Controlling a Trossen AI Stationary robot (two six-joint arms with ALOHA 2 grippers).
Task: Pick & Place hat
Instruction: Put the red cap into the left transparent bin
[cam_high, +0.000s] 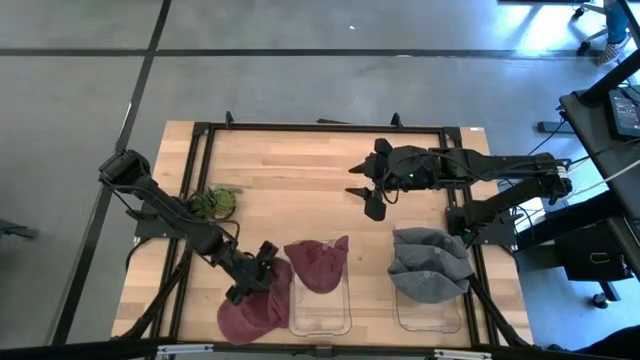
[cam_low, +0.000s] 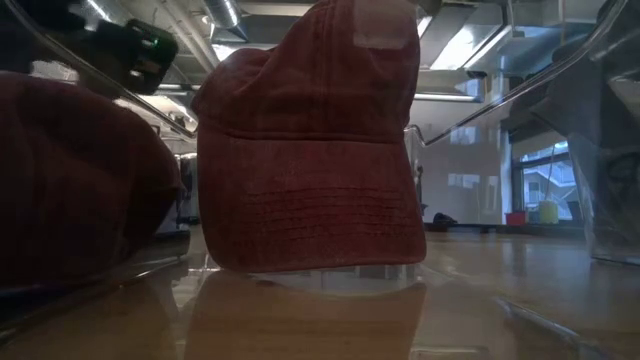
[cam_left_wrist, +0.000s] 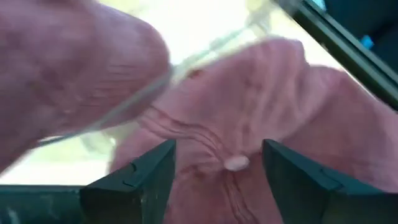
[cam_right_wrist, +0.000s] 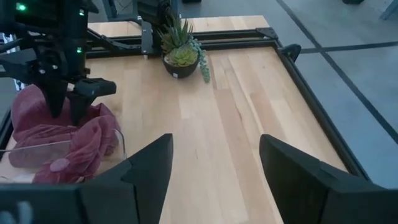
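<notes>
A red hat (cam_high: 248, 312) lies on the table near its near edge, left of a clear bin (cam_high: 322, 312). A second red hat (cam_high: 318, 262) is draped over that bin's far wall; it fills the low view (cam_low: 310, 150). My left gripper (cam_high: 256, 272) is open and points down over the first hat's crown (cam_left_wrist: 249, 118), its fingers on either side of the top button (cam_left_wrist: 235, 163). My right gripper (cam_high: 372, 192) is open and empty above the middle of the table, right of centre. My left gripper's open fingers (cam_left_wrist: 146, 180) come down from above on either side of the crown's button. I cannot tell whether they touch the cloth.
Grey hats (cam_high: 430, 262) lie piled on a second clear bin (cam_high: 430, 310) at the near right. A small potted plant (cam_high: 215, 200) stands at the table's left. A black frame (cam_high: 320, 128) runs round the table. Bare wood lies between the arms (cam_right_wrist: 236, 112).
</notes>
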